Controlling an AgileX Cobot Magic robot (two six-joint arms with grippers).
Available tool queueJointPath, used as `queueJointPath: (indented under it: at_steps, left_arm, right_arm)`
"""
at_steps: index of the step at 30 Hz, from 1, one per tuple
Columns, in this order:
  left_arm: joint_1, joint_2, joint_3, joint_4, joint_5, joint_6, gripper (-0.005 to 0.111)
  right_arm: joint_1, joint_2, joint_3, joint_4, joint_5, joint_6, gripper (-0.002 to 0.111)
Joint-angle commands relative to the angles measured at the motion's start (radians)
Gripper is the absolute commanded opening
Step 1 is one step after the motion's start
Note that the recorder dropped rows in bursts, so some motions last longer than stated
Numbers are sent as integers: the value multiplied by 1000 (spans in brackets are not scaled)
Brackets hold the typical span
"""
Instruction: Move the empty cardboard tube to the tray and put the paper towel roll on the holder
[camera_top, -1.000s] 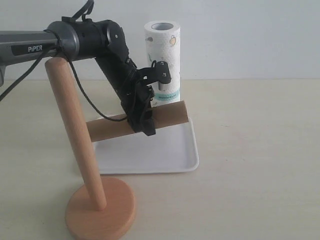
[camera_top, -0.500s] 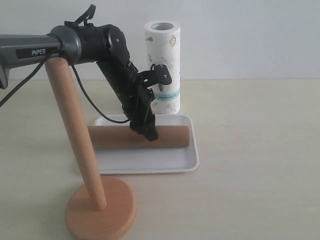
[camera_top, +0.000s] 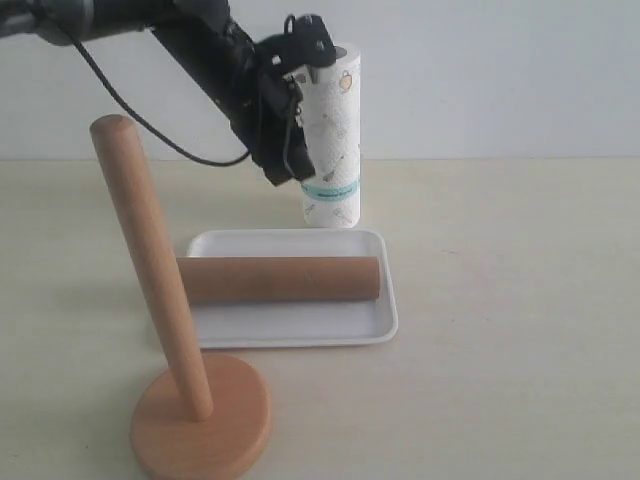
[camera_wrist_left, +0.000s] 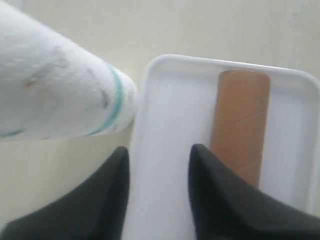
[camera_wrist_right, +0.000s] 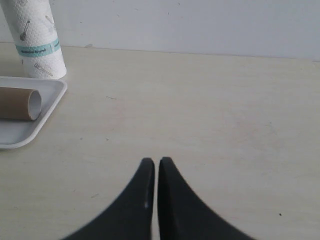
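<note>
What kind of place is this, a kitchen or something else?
Likely a robot test bench, not a kitchen: a pale table against a blank white wall, a black robot arm, and staged props like the tray and holder.

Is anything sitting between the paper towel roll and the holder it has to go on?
Yes: the tray, with the cardboard tube lying in it, sits between the paper towel roll and the holder.

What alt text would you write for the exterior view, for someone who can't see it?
An empty cardboard tube lies on its side in a white tray on a table. The left gripper hangs empty above, in front of the paper towel roll standing upright behind the tray. A bare wooden holder stands in the foreground.
</note>
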Motion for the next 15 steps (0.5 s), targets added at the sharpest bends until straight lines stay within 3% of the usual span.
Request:
queueJointPath:
  at_steps: [1, 8, 15]
  left_arm:
    - [-2, -118, -3, 150, 4, -124, 4]
    - [61, -328, -3, 161, 46, -265, 4]
    - [180, -573, 57, 157, 137, -343, 4]
  right_arm:
    - [-3, -4, -1, 2, -7, 0, 3]
    - [-3, -4, -1, 2, -7, 0, 3]
    - [-3, -4, -1, 2, -4, 0, 3]
